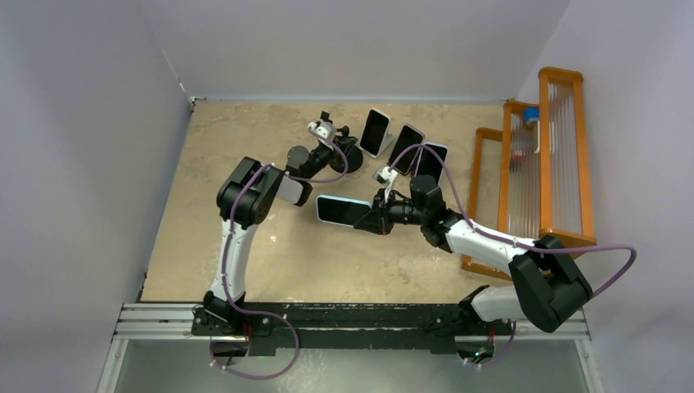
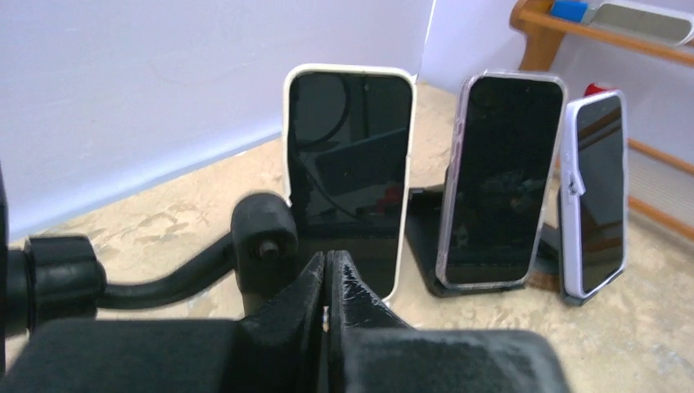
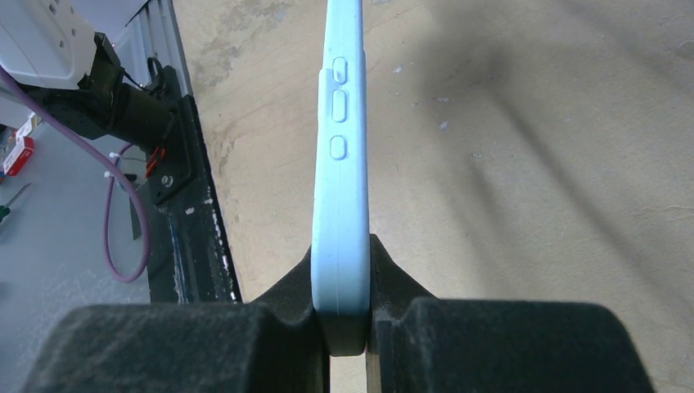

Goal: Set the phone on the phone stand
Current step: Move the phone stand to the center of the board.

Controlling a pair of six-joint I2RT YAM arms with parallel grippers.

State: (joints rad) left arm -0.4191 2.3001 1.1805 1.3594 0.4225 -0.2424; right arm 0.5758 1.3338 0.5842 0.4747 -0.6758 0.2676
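Right arm: my right gripper [image 3: 342,266] is pinched on the phone [image 3: 340,164], one pad on each broad face near one end. The light blue case runs away from the wrist camera edge-on, with the side buttons in plain sight. From above, the phone [image 1: 342,210] sits over the middle of the table [image 1: 245,139] and is apart from every stand. I judge it to be lifted clear of the surface, though no view confirms the gap.

Left arm: my left gripper [image 2: 329,282] has its fingers pressed together, and I can see nothing between them. Just beyond them is a black jointed stand [image 2: 263,241] carrying no phone. I take this for the target.

Back row: a white-cased phone [image 2: 348,164], a clear-cased phone [image 2: 501,176] and a lilac-cased phone [image 2: 596,192] each lean upright on a support of their own. An orange rack [image 1: 561,75] stands against the right wall.

Status: the grasp is made and looks secure. The placement itself is not yet done. What remains is to carry the phone across to the black stand, turn it to suit the cradle, seat it and let go. I cannot tell from these views how the cradle faces.
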